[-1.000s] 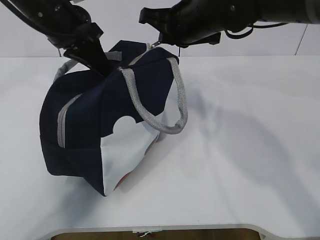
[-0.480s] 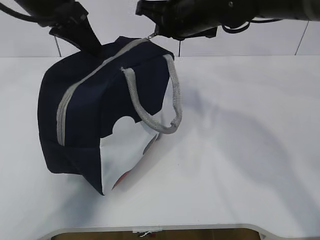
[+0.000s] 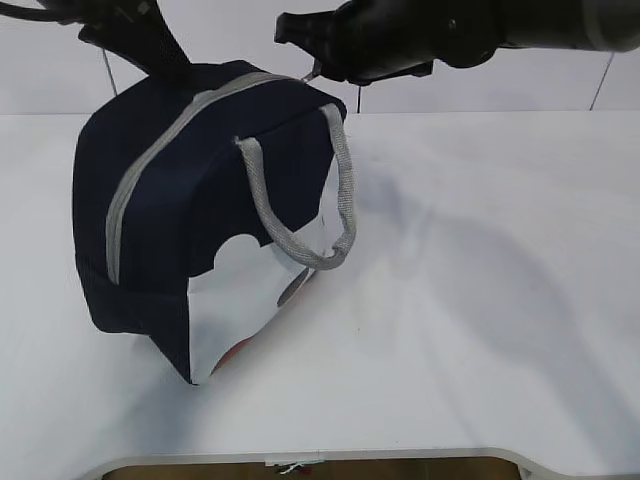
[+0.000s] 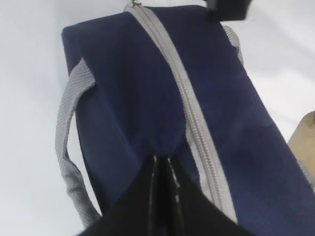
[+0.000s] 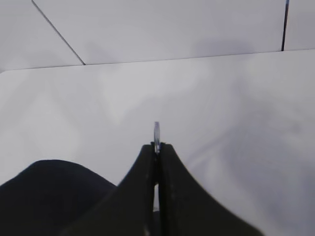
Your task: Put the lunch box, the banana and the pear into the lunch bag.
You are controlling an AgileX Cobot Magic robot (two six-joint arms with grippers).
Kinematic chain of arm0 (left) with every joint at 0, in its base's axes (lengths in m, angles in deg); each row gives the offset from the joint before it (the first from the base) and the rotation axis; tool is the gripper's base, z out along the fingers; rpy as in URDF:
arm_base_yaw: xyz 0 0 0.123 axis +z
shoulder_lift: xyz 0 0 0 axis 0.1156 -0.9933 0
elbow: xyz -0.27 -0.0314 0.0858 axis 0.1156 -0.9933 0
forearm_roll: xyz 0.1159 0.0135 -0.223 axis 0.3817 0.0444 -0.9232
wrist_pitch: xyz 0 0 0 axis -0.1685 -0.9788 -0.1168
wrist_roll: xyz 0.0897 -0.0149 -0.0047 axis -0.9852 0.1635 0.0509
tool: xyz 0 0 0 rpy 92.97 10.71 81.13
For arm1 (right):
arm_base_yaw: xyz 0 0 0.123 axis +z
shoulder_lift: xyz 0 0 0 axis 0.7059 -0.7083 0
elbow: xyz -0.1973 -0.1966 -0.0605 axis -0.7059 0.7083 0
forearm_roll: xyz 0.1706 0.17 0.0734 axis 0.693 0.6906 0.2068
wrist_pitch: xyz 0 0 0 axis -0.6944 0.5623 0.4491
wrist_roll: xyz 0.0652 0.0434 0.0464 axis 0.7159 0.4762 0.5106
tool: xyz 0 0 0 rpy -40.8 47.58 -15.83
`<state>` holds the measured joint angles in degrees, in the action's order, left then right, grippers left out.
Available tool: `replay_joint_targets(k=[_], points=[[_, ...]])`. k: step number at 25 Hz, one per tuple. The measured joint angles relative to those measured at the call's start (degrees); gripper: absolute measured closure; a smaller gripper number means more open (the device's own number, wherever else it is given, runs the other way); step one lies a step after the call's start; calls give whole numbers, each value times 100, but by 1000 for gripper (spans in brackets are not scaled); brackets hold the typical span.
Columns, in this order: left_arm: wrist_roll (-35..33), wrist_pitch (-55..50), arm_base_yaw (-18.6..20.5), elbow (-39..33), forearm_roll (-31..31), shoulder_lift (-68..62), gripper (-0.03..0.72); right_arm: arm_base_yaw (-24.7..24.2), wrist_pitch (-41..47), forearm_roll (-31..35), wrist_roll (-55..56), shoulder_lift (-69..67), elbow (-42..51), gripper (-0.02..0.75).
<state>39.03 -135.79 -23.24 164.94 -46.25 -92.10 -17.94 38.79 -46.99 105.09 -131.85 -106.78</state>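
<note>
With the left gripper point(image 4: 165, 164) pinching the boxy navy fabric lunch bag point(image 3: 200, 210) and the right gripper point(image 5: 157, 150) clamping its small metal zipper pull point(image 5: 157, 132), either thin grip could slip.

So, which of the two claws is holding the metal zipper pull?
The right claw: its tips are pinched shut on the thin metal zipper pull. The left claw instead grips the navy fabric lunch bag beside the grey zipper.

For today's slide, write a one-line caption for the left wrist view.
Left gripper fingers pinch the navy fabric of the lunch bag beside its closed grey zipper.
</note>
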Motion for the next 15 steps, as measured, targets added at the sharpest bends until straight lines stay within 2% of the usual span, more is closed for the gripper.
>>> replay_joint_targets(k=[15], points=[[-7, -71, 0, 0, 88, 215, 697, -170, -2, 139, 29, -600, -11, 725]])
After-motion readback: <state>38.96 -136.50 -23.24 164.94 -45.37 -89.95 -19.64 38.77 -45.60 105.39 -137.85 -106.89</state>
